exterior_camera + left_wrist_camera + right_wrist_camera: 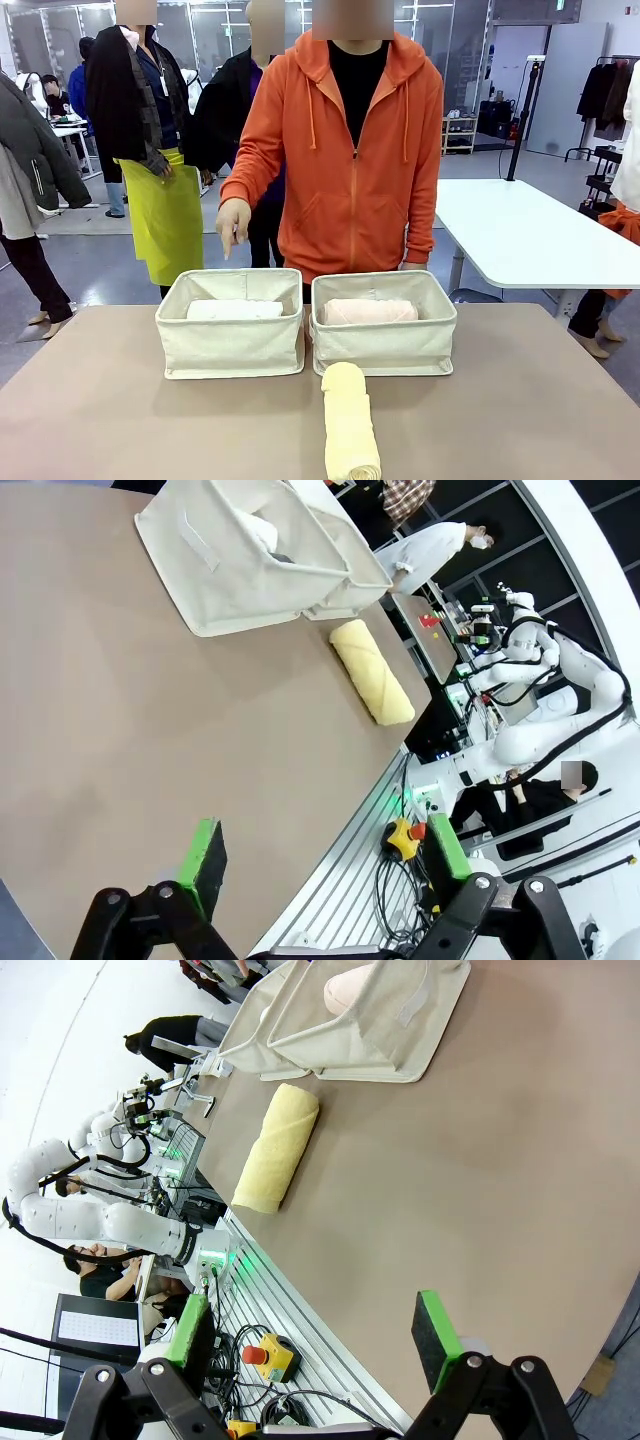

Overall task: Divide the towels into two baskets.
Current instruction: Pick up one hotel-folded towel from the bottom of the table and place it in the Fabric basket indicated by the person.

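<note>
Yellow towel (350,420) lies on the table (100,400) just near of the right basket (385,352), pink towel (368,312) inside it, white towel (234,310) in the left basket (232,350) — my left gripper (326,850) and right gripper (311,1330) both gape, empty — person's hand (233,222) pointing at the left one.

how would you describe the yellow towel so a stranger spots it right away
On the brown table, find the right basket of the two cream ones. Just in front of it, on the robot's side, lies the yellow towel, rolled, one end toward the robot. Unlike the pink towel and white towel, it lies on the bare table, not in a basket.
</note>
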`<control>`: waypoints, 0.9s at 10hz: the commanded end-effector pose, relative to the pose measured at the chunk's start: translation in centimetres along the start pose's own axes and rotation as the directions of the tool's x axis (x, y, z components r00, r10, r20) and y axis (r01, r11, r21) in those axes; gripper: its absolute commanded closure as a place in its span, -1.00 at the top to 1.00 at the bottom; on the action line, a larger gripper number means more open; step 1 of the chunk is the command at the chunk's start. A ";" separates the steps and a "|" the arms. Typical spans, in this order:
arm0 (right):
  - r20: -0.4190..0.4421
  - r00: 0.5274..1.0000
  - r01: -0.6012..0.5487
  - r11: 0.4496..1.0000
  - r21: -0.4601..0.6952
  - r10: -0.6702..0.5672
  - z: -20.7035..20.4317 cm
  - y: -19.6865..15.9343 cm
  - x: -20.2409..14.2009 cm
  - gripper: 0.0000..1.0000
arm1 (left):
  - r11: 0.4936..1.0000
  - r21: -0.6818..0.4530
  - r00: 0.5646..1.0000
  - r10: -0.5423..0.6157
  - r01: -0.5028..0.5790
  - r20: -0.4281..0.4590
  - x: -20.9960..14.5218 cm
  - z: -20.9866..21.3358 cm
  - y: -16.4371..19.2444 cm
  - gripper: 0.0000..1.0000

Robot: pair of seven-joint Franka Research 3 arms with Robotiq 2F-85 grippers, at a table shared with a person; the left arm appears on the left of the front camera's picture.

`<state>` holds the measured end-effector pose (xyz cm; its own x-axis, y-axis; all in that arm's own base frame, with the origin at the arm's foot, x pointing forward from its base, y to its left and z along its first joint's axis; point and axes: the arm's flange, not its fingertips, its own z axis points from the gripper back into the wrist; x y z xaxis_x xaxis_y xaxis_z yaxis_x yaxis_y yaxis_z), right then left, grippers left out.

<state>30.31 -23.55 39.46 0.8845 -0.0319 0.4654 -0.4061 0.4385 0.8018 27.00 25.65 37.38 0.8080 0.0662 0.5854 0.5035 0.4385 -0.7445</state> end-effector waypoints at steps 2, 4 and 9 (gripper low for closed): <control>-0.004 1.000 0.011 1.000 -0.008 -0.011 0.1 0.3 0.0 1.00 | 1.000 0.001 1.000 0.000 0.000 -0.011 -0.1 0.2 -0.5 1.00; -0.004 1.000 0.011 1.000 -0.008 -0.011 0.1 0.3 0.0 1.00 | 1.000 0.001 1.000 0.000 0.000 -0.011 -0.1 0.2 -0.5 1.00; -0.120 0.990 0.067 0.995 -0.078 -0.076 -7.3 3.3 4.5 1.00 | 1.000 0.001 1.000 0.000 0.000 -0.011 -0.1 0.2 -0.5 1.00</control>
<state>33.52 -19.40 40.54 0.9119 0.0348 0.4090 -0.3767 0.4671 0.8000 27.11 25.54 37.40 0.8086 0.0621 0.5851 0.5049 0.4374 -0.7442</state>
